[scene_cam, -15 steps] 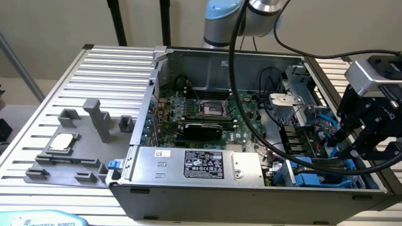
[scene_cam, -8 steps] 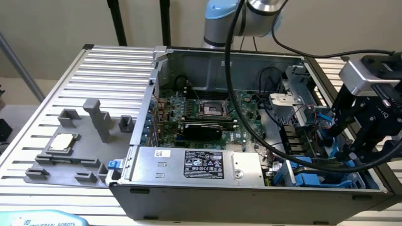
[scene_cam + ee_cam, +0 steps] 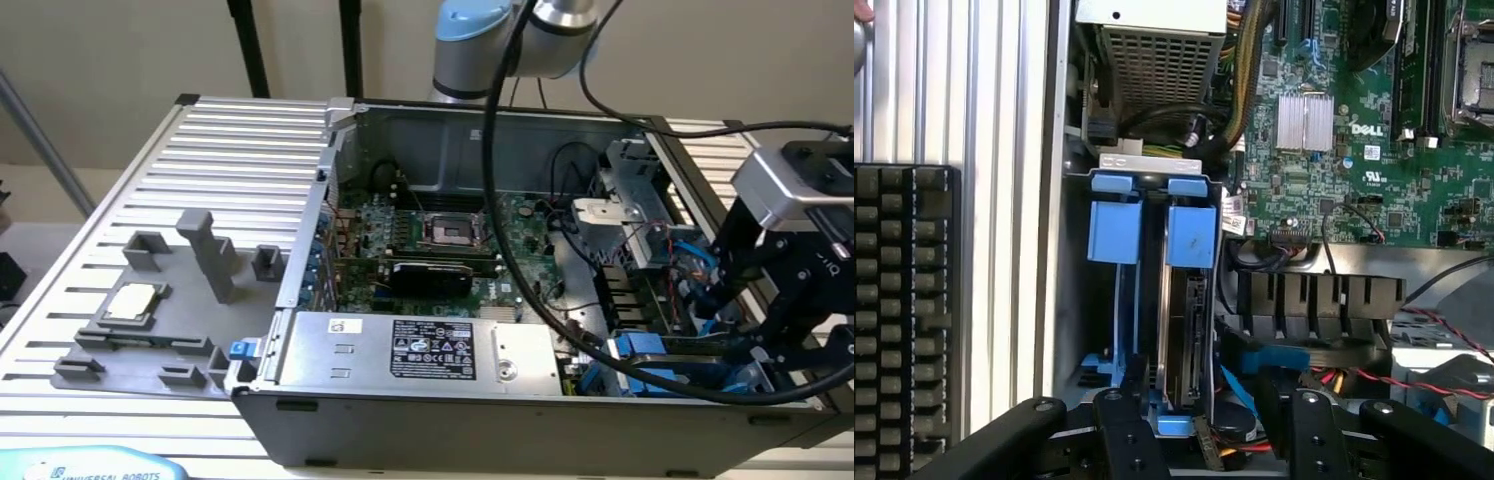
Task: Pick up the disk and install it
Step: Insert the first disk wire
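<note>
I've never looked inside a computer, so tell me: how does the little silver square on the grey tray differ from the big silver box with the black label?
The silver square is far smaller than the silver box. The square lies outside the computer case on the grey tray; the box sits inside the case. The box carries a black label; the square's top looks plain. Both are silvery and straight-edged.
</note>
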